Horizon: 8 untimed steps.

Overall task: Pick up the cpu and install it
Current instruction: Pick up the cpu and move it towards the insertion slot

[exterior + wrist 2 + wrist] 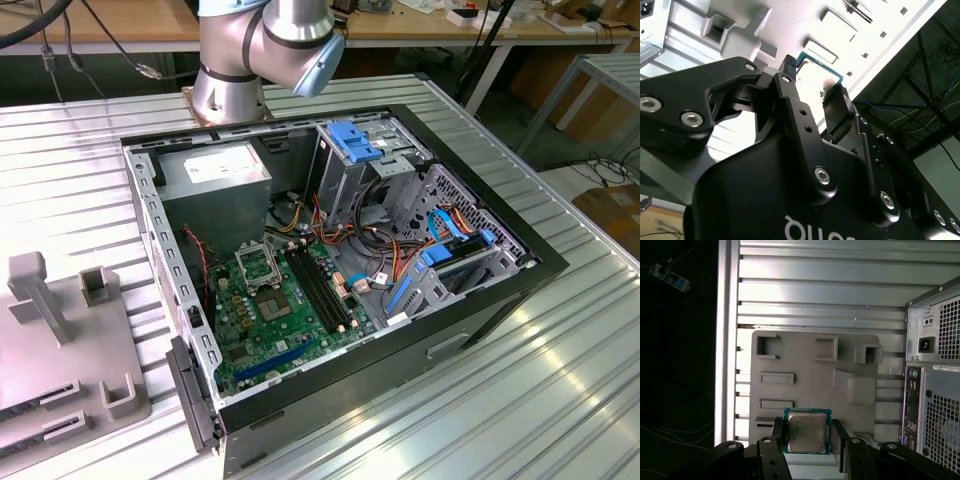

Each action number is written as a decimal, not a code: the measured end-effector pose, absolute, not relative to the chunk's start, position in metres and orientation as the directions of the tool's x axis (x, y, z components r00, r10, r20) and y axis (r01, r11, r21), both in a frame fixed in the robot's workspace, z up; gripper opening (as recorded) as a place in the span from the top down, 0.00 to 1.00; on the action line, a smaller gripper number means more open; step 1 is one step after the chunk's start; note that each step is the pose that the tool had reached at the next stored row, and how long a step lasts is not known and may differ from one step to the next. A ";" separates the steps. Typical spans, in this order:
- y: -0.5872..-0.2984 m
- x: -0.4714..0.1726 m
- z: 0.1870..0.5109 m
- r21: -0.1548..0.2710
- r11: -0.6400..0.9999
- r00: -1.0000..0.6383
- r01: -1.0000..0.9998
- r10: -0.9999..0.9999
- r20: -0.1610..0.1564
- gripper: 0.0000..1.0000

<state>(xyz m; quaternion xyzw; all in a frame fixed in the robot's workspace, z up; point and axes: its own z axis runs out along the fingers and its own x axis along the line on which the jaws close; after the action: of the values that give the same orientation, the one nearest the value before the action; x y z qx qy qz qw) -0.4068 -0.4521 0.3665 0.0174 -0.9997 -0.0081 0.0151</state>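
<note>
First wrist view: I see the fingers (777,437) closed on the cpu (807,432), with the grey fixture tray (805,375) on the table (815,290) behind it. In the exterior view, the open computer case (480,320) holds the green motherboard (270,320).

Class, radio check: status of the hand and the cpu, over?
Status: hand shut on cpu. Held above grey tray, case alongside. Nothing seen in the way.

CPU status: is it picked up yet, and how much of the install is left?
Pickup looks done: the small square silvery-grey CPU sits clamped in the black gripper, held over the grey fixture plate. Left: seating it in the metal-framed socket on the green motherboard, which seems unfilled.
</note>
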 end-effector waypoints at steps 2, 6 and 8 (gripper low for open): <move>-0.452 -0.404 0.367 0.017 0.999 -0.999 -0.035 -0.035 0.030 0.53; -0.452 -0.400 0.366 0.017 0.999 -0.999 -0.035 -0.035 0.030 0.53; -0.452 -0.398 0.367 0.017 0.999 -0.999 -0.034 -0.035 0.030 0.53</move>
<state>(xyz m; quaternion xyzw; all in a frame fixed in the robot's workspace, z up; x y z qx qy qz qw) -0.3981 -0.4521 0.3665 0.0174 -0.9997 -0.0080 0.0152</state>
